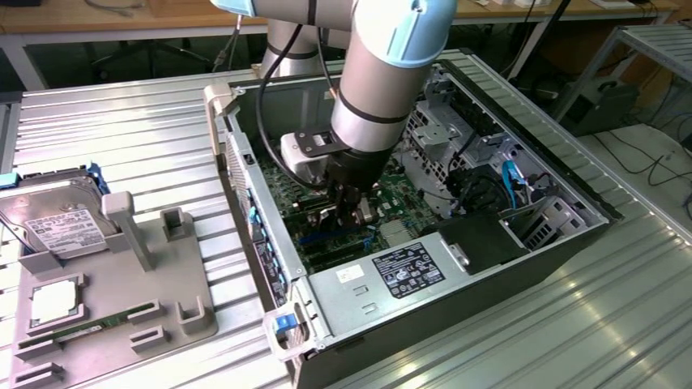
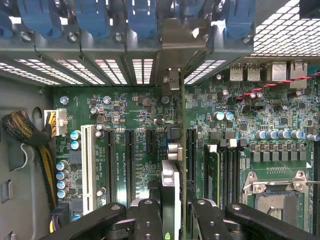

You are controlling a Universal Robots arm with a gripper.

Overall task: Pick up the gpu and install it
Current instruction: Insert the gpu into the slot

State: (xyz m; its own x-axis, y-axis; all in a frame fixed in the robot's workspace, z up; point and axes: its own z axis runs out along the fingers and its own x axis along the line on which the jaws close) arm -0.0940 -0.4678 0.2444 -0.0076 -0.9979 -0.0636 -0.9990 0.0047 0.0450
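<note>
As I hang inside the computer case point(image 1: 562, 235), my gripper point(image 2: 172, 212) clamps the gpu point(image 2: 170, 190) edge-on, its long axis parallel to the motherboard point(image 2: 125, 110) slots directly below.

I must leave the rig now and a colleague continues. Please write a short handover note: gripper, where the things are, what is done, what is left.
Gripper: shut on the gpu, held edge-on between the fingers, low inside the open PC case.
Gpu: over the motherboard, in line with the black slots; its bracket points toward the rear slot covers. Whether its edge is already in a slot cannot be told.
Done: gpu picked up and brought into the case.
Left: seat it fully, release.
Hard drive sits on the grey holder at the exterior view's left, untouched.
</note>
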